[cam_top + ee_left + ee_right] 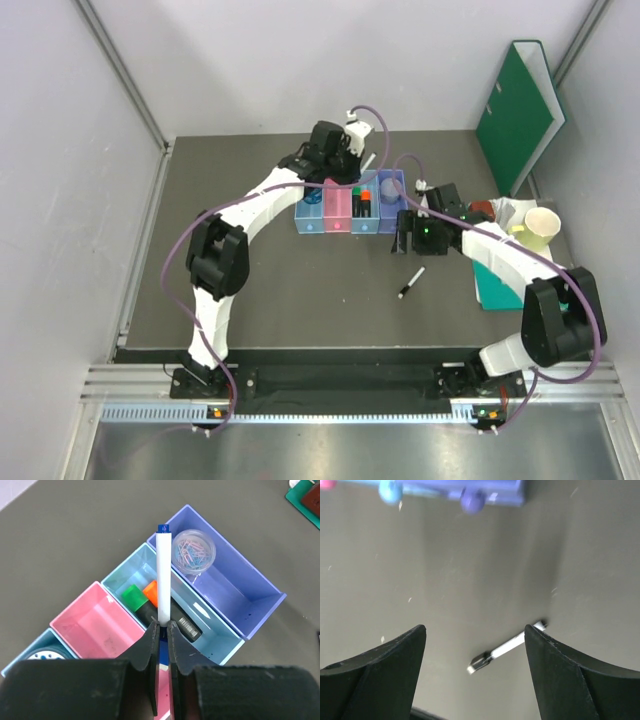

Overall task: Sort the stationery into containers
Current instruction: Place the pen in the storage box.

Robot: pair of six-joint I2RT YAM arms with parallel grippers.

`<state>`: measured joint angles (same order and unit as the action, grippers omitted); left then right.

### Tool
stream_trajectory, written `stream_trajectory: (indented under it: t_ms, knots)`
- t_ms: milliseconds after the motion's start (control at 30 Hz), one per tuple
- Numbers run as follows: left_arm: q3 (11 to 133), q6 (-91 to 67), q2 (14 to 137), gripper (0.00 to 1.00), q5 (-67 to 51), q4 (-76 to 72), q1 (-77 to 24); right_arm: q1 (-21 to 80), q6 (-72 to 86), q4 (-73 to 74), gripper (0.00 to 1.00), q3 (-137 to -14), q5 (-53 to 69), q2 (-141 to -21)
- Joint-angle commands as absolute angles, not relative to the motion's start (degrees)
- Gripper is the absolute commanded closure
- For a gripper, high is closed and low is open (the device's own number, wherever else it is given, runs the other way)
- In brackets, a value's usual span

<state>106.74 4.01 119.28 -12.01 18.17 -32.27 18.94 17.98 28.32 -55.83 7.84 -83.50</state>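
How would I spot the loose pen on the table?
Find the row of four coloured trays. Nearer the arm bases, off its purple end, a thin pen lies alone on the dark tabletop. The other pen is in the left gripper.

Dark grey table (300, 290). Of the joined trays, the end tray (25, 653) is light blue, the next tray (90, 622) pink, the third tray (215, 647) light blue, the last tray (245, 597) purple. The pen (163, 575) in the black left tool (163, 626) is white with a blue tip. The black highlighters (186, 626) carry a green cap (132, 597) and an orange cap (151, 592). The binder (520, 110) is green, the cup (540, 228) cream
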Motion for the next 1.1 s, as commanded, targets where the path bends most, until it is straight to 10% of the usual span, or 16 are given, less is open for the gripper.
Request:
stream_trajectory:
  t_ms: [0,900,1067]
  knots:
    - [106.3,1.1,117.9,0.99,-7.7,17.1,-32.9,19.1,23.2,26.7,0.21,-51.3,13.4,-79.3]
    - [97.2,-1.8,119.1,0.97,0.6,17.0,-29.8,21.4,25.2,30.1,0.32,-48.9,8.8,-88.1]
    - [96.5,-1.8,119.4,0.69,0.3,17.1,-29.3,23.4,25.2,31.1,0.53,-50.9,6.4,-89.9]
